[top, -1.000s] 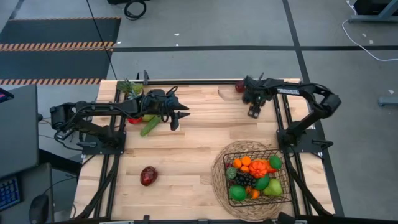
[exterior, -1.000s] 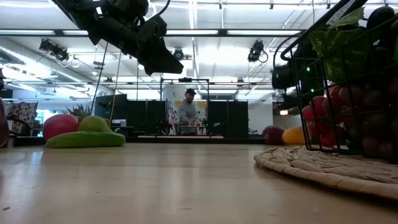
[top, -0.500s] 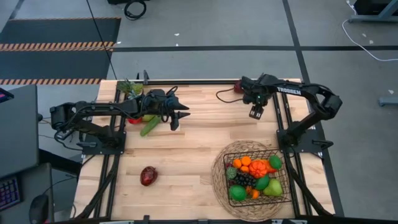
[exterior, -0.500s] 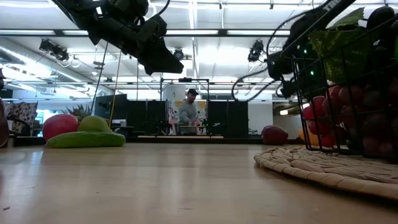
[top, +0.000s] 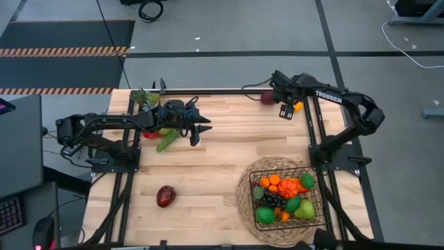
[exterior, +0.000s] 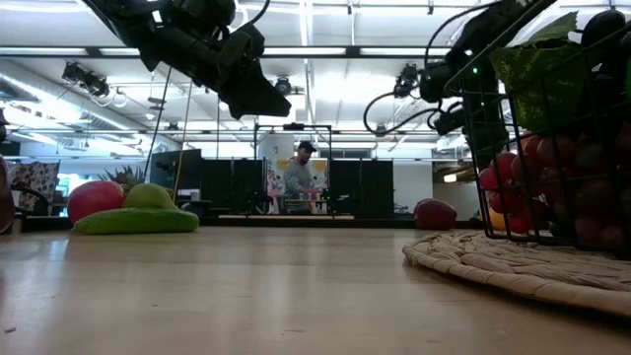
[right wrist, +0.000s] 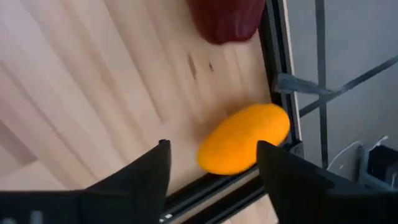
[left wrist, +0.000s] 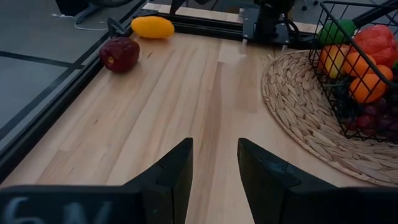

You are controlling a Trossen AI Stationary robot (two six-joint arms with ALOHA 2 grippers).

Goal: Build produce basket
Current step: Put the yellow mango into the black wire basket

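The black wire basket [top: 254, 178] stands on a round woven mat [top: 243, 208] at the near right, with several pieces of produce [top: 283, 196] in it. A yellow-orange fruit [right wrist: 244, 139] lies against the right rail at the far right corner, with a dark red fruit [top: 266, 98] beside it. My right gripper [top: 286, 112] hangs open above the yellow-orange fruit, pointing steeply down, one finger on each side and clear of it. My left gripper [top: 198, 129] hovers open and empty at the far left, above a cucumber [top: 166, 141].
Another dark red fruit [top: 165, 196] lies alone at the near left. A red fruit [top: 148, 134] and a leafy green piece [top: 145, 97] sit by the left arm. Black rails [top: 313, 132] run along the table's sides. Bare wood lies in the middle.
My right gripper has risen and gone toward the far right corner, tipping to point more steeply down. That uncovers the yellow-orange fruit, which now lies a little nearer the right rail and farther from the dark red one.
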